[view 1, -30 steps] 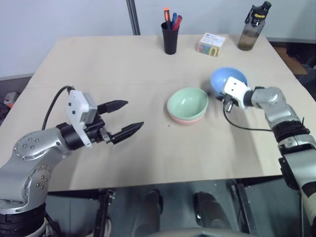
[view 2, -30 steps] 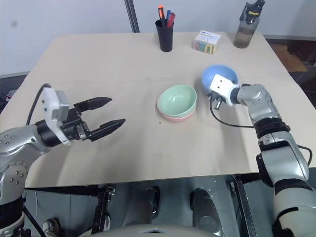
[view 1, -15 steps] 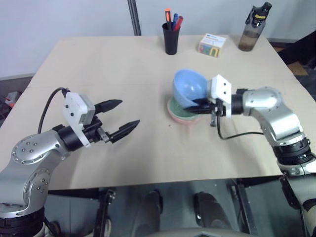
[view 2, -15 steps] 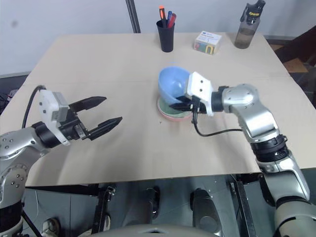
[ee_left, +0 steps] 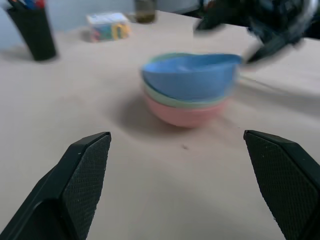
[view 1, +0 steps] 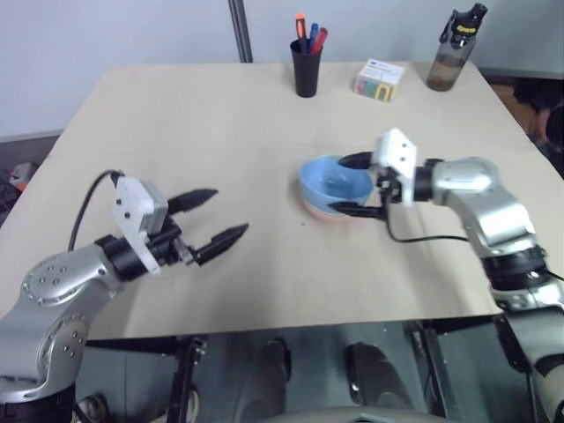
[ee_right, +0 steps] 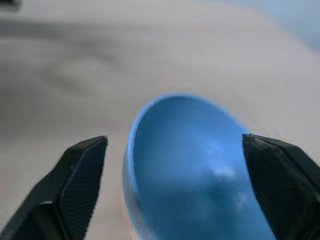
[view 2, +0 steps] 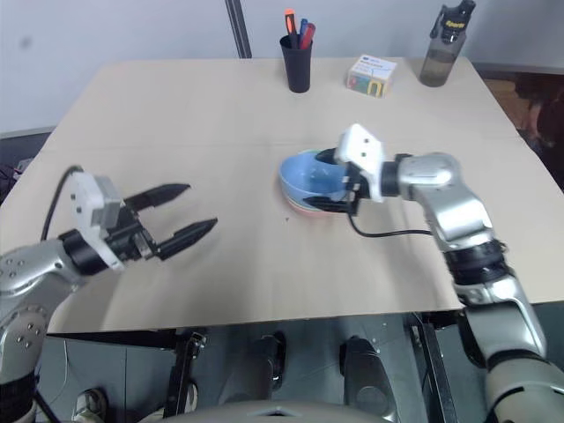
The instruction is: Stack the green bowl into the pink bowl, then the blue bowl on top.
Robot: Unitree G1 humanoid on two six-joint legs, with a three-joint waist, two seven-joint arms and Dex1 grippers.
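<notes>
At the middle of the table (view 1: 176, 115), a short way nearer the robot than the black pen cup (view 1: 306, 67): one stack of three small bowls, recorded as one lot. Item, the blue bowl (view 1: 333, 181), uppermost, mouth up, seated in the green bowl (ee_left: 162, 95), of which a thin pale rim shows beneath it; item, the pink bowl (ee_left: 182, 115), lowest, resting on the table. All three appear smooth, glossy, rigid and light, most likely plastic or melamine, so probably slippery under a pinch and apt to skid or tip if nudged; the rim looks the soundest place to take hold, one finger inside the wall and one outside. Item, the right gripper (view 1: 357, 185), just beside the stack on the side away from the left arm, fingers spread wide and straddling the blue bowl's edge, clasping nothing as far as can be judged. Item, the left gripper (view 1: 216, 216), well apart from the stack, jaws parted and empty, pointed toward the bowls. To the right of the pen cup, about as far back: a small printed box (view 1: 377, 79) and a dark water bottle (view 1: 449, 48). Hard to make out: whether the blue bowl sits level or slightly cocked in the green one; whether a right fingertip touches its rim; most of the green bowl, covered by the blue.
</notes>
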